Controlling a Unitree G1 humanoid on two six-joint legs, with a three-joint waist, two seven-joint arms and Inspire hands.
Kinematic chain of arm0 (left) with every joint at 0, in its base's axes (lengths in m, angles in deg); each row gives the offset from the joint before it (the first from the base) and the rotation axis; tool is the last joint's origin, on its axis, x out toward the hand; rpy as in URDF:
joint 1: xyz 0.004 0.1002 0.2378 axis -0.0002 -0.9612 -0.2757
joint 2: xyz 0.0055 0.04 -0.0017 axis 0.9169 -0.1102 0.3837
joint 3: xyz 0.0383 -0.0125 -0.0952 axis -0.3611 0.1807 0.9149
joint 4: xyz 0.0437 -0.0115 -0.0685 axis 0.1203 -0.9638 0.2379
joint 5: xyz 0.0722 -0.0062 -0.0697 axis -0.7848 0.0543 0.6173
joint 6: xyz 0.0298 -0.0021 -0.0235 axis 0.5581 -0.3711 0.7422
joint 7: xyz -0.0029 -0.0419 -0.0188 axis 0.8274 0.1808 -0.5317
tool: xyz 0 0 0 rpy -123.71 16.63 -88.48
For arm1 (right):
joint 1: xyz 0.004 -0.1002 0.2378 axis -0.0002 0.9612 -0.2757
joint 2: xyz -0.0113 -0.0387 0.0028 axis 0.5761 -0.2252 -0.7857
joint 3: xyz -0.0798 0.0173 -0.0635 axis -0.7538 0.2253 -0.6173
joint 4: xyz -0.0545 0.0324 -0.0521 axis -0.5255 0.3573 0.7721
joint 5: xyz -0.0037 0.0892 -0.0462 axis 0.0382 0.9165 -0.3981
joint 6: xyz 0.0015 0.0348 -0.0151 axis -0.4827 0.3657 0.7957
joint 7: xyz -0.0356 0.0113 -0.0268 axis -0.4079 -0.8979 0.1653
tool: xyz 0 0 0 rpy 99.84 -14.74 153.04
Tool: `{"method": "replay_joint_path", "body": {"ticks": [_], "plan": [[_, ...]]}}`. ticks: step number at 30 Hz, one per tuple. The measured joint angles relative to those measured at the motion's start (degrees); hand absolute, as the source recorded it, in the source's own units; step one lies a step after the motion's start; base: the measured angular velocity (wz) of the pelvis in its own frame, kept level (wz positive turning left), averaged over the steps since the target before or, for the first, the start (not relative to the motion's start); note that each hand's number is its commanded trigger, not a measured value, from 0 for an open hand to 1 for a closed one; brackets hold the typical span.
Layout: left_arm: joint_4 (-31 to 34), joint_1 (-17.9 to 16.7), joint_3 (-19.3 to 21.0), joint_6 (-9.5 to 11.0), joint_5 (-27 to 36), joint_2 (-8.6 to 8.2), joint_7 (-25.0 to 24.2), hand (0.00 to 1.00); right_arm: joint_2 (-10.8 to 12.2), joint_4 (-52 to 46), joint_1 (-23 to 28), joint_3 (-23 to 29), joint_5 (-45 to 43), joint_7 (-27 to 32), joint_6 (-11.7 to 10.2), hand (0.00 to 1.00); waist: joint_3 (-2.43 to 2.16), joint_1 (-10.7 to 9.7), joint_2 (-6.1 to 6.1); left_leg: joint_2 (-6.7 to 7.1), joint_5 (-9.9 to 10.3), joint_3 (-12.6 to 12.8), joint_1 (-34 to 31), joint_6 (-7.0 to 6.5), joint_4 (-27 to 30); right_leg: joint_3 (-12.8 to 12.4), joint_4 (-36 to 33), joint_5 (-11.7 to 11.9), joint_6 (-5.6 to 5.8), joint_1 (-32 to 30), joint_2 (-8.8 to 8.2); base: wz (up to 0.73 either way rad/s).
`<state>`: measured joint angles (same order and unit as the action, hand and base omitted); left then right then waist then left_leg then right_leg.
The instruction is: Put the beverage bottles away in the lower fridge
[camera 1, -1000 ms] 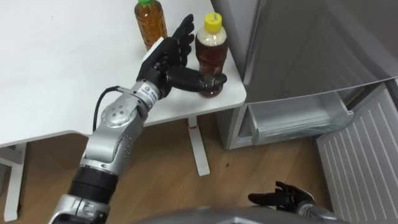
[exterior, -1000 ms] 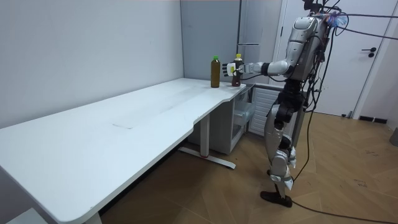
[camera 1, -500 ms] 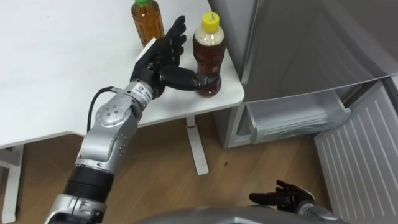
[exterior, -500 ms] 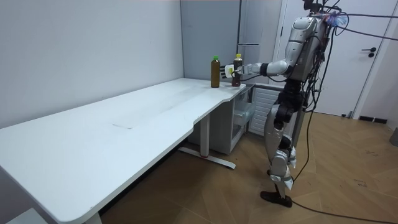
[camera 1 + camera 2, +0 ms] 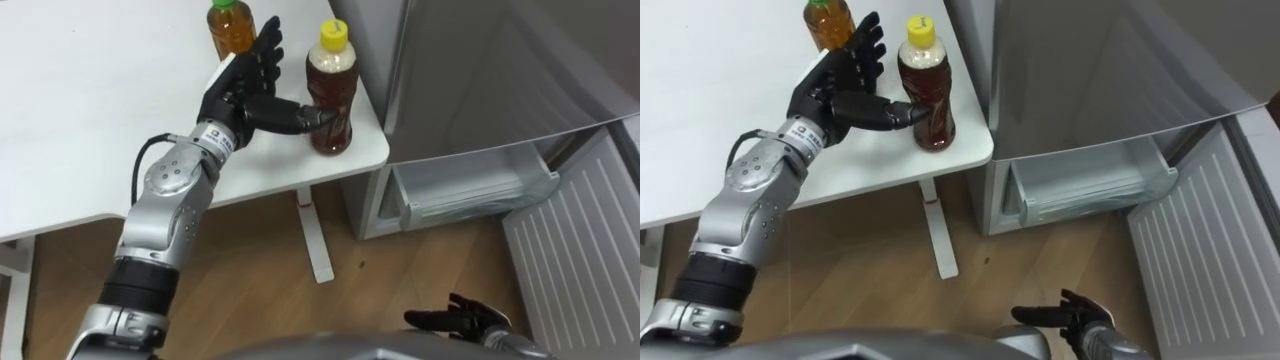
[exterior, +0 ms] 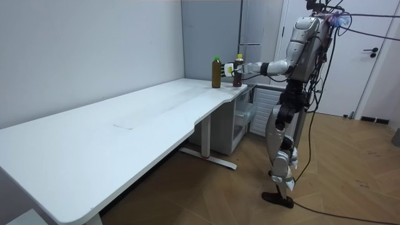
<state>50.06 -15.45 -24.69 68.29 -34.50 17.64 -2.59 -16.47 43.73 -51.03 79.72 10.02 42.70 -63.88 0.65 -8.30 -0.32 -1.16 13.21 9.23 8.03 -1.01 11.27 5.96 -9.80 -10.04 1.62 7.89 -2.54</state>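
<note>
A dark tea bottle with a yellow cap [image 5: 331, 90] [image 5: 926, 84] [image 6: 237, 70] stands near the white table's corner beside the fridge. My left hand [image 5: 244, 88] [image 5: 844, 80] is open beside it, fingers pointing forward, thumb stretched across the bottle's front and touching it. A second tea bottle with a green cap [image 5: 231, 24] [image 5: 827, 20] [image 6: 216, 72] stands behind the hand. The lower fridge drawer [image 5: 470, 185] [image 5: 1090, 175] is pulled open and holds nothing. My right hand [image 5: 458, 321] [image 5: 1065, 317] hangs low with relaxed fingers.
The white table [image 5: 90, 110] stretches to my left, on a white leg [image 5: 312, 232] over the wooden floor. The grey fridge body [image 5: 470, 60] stands on the right; its open white door [image 5: 575, 250] juts out at the lower right.
My left hand has slid slightly left and up along the table, its thumb now higher on the yellow-capped bottle. The view has shifted a little.
</note>
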Motion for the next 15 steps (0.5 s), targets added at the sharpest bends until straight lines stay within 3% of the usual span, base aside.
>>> {"method": "replay_joint_path", "body": {"ticks": [7,15], "plan": [[0.01,0.58,0.00,0.00,0.01,-0.01,-0.36,0.00,-0.04,0.02,-0.10,0.03,0.02,-0.52,0.00,0.00,0.08,-0.01,0.21,0.01,0.00,0.16,-0.28,0.00,0.04,-0.34,0.01,0.00,0.00,-0.56,0.10,0.00],[0.01,0.70,-0.05,0.00,0.02,-0.04,-0.32,0.00,0.00,0.01,-0.06,-0.05,0.01,-1.07,0.02,0.00,-0.14,-0.01,0.74,-0.19,0.00,0.17,-0.28,0.00,0.09,-0.43,-0.02,0.05,0.00,-0.60,0.06,0.00]]}}
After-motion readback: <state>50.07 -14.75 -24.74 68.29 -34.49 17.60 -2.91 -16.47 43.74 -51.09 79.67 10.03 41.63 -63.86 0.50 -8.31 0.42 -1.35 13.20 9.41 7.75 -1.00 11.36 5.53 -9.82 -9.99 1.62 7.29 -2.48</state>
